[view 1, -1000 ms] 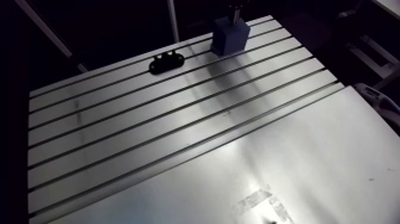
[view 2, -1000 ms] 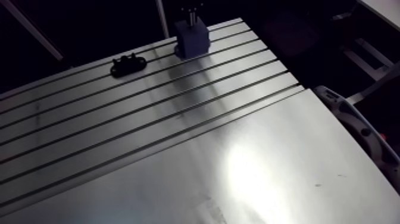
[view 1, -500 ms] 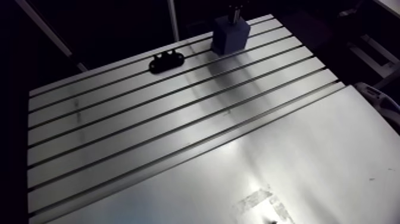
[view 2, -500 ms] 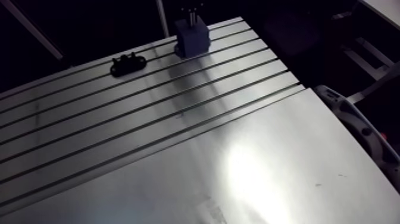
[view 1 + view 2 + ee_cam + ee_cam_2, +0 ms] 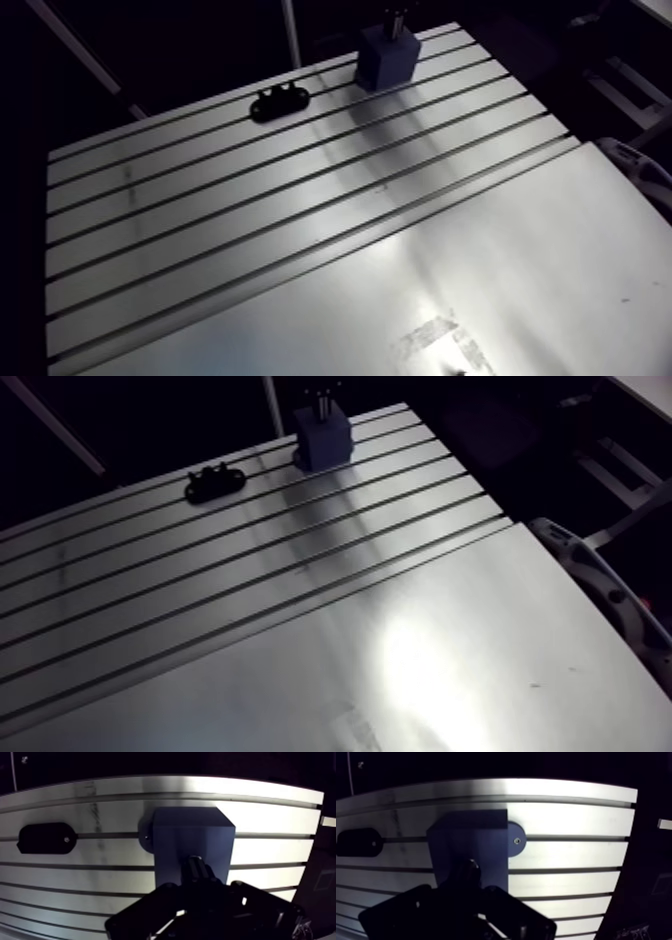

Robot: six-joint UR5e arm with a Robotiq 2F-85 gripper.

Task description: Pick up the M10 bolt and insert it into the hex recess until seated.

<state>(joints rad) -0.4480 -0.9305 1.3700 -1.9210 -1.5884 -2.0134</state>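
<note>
Slotted aluminium table (image 5: pixel 300 230), with grooves on the far part and a smooth sheet (image 5: pixel 520 270) on the near part. A blue block (image 5: pixel 388 58) stands at the far edge, right of centre, across the slots. A black oval plate (image 5: pixel 280 103) lies flat on the table left of the block, well apart from it and on nearly the same slot line.

In the wrist view the gripper (image 5: pixel 197 883) hangs right above the block's near face. Both fingers are dark, one finger (image 5: pixel 145 907) on each side, and they converge on a dark stubby cylinder, the M10 bolt (image 5: pixel 196 867). The jaws look clamped on the bolt, with the bolt centred between them and sticking out ahead of the fingertips. The bolt's outline falls on the block, roughly mid-width and toward its near side. It looks about upright and in line with the gripper axis. The arm view agrees: a thin dark shaft sits directly over the block's top at the far edge.

The hex recess is hidden behind the bolt and gripper. I cannot tell whether the bolt tip touches the block or sits inside it.

A round foot (image 5: pixel 516 841) with a small screw pokes out at the block's base, on the side away from the black plate, flat on the table and touching the block. The plate has a small screw dot near its end toward the block. Shadow streaks run from the block toward the near side across the slots.
</note>
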